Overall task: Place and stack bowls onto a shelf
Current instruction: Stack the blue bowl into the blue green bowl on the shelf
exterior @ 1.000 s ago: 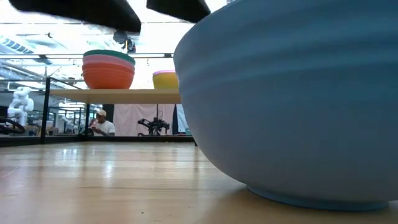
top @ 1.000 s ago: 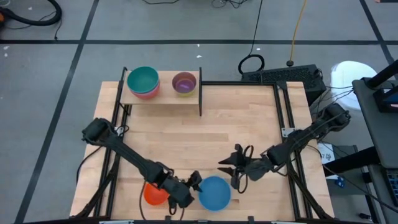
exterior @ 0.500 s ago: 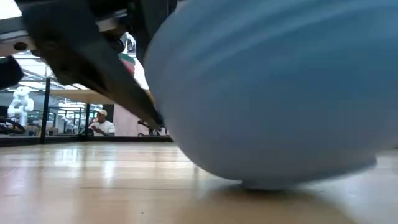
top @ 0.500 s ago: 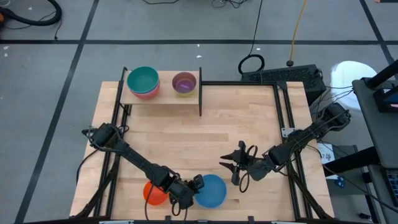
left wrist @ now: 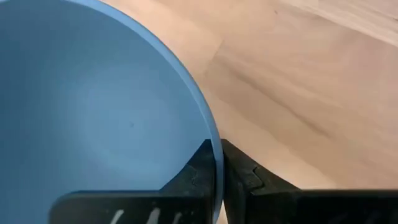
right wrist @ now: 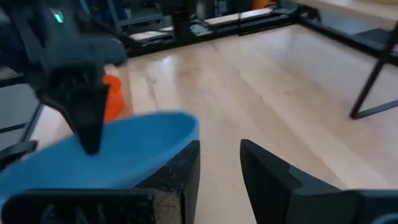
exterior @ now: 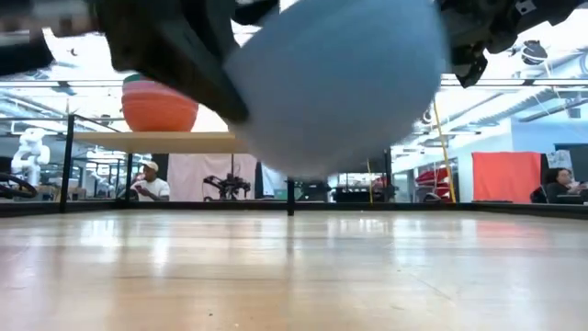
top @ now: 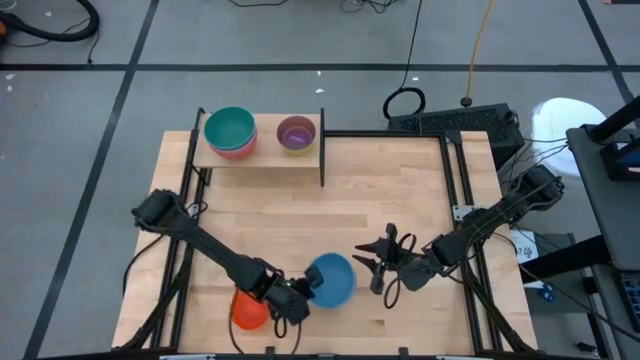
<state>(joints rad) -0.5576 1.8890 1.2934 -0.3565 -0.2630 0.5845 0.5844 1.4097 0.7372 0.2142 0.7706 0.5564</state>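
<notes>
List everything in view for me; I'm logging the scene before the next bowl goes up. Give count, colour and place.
blue bowl: one, blue, lifted off the table near its front edge, rim pinched by the left end effector.
orange bowl: one, orange, on the table at the front left.
bowl stack: one stack, teal on top with pink under it, left side of the shelf; lower colours not clear from above.
purple bowl: one, purple, yellow rim beneath it, right side of the shelf.
shelf: one, light wood with black posts, back left of the table.
table: one, light wood.
left end effector: shut on the blue bowl's rim.
right end effector: fingers apart, empty, right beside the blue bowl.
</notes>
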